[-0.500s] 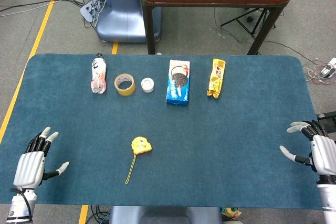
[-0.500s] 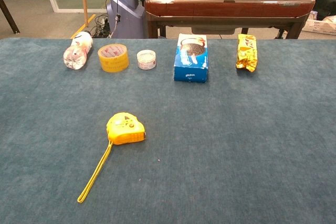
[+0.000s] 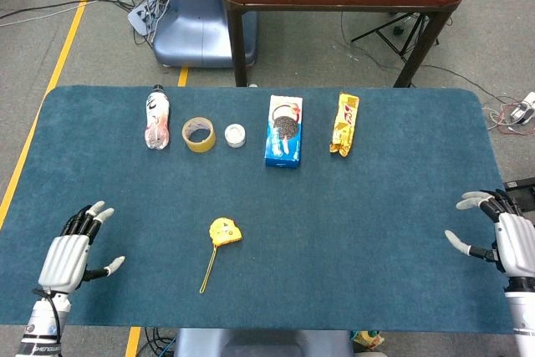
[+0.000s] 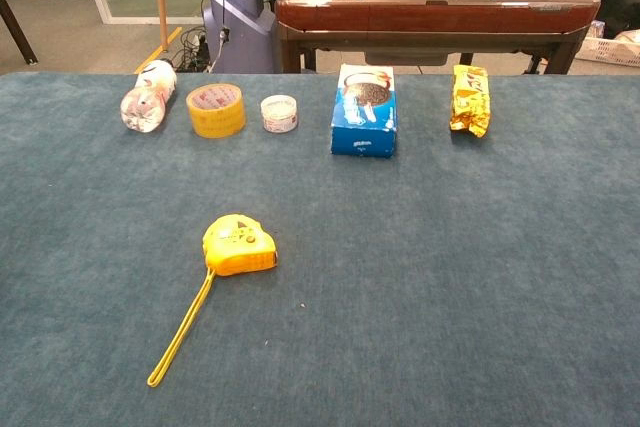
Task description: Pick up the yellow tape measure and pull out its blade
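Showing both arms at the near edge of the counter [image 3: 401,206] before any contact: the left robot hand [image 3: 67,257] sits at the near left corner, released and grasping nothing, fingers spread and angled inward toward the middle of the blue cloth; the right robot hand [image 3: 501,240] sits at the near right edge, likewise released and empty, fingers apart. Neither appears in the chest view. Between them, nearer the left robot hand but well apart from it, the yellow tape measure [image 3: 225,231] lies flat on the cloth with its yellow strap [image 3: 207,271] trailing toward the near edge, away from the case, so the case itself lies unobstructed for a grasp from above or from the left. No blade shows outside the case. Along the far side, well apart from the tape measure, a row is laid out: a plastic bottle [image 3: 156,116] on its side, a roll of adhesive tape [image 3: 199,134], a small white jar [image 3: 236,135], a blue cookie box [image 3: 284,130] and a yellow snack packet [image 3: 343,124]. By judgement, pick-up is not yet begun, and the left side is better placed to reach.
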`<state>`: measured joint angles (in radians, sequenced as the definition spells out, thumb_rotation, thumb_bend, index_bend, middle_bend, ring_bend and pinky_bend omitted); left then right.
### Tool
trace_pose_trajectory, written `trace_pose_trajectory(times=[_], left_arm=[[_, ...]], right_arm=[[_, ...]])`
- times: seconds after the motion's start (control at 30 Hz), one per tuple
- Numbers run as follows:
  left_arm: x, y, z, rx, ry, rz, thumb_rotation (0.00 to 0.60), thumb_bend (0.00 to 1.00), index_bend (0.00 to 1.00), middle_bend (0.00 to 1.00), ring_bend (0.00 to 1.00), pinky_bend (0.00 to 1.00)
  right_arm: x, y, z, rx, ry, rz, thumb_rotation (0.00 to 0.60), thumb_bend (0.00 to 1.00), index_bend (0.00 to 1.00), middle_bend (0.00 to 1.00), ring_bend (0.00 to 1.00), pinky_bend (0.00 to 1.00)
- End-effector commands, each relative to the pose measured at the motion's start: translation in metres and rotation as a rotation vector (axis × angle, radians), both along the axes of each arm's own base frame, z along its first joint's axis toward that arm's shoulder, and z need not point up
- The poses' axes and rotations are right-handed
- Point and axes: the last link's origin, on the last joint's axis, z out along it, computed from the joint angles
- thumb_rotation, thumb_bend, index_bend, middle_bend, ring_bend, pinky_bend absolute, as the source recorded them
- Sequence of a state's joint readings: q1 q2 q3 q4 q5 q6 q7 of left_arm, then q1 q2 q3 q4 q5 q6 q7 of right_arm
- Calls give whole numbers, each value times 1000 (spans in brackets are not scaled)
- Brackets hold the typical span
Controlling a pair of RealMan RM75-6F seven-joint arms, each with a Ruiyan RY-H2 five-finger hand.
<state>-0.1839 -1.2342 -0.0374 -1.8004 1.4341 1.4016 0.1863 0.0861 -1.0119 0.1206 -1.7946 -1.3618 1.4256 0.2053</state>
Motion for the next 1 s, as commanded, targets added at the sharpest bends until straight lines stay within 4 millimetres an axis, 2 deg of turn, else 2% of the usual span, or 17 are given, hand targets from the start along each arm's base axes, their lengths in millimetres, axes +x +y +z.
trace_pose_trajectory(times=[0.03, 0.13, 0.33, 0.83, 1.0], left_arm=[[16, 15, -9, -59, -19, -48, 600, 197, 158, 73, 37, 80], [29, 26, -18, -97, -10, -85, 600, 196, 158, 76, 37, 80], [60, 41, -49, -184, 10, -148, 600, 196, 146, 77, 36, 80], [113, 65, -121, -313, 101, -155, 600, 196, 129, 77, 33, 80], [123, 72, -138, -335, 117, -127, 600, 196, 130, 78, 33, 80]], right_arm=[[3, -4, 5, -20, 14, 11, 600, 261, 410, 302, 178, 77], [6, -8, 10, -33, 24, 18, 600, 262, 410, 301, 178, 77], [6, -13, 13, -41, 31, 13, 600, 261, 410, 301, 178, 77], [-5, -20, 16, -33, 29, -16, 600, 261, 410, 301, 178, 77], [-8, -20, 17, -32, 29, -26, 600, 261, 410, 301, 178, 77]])
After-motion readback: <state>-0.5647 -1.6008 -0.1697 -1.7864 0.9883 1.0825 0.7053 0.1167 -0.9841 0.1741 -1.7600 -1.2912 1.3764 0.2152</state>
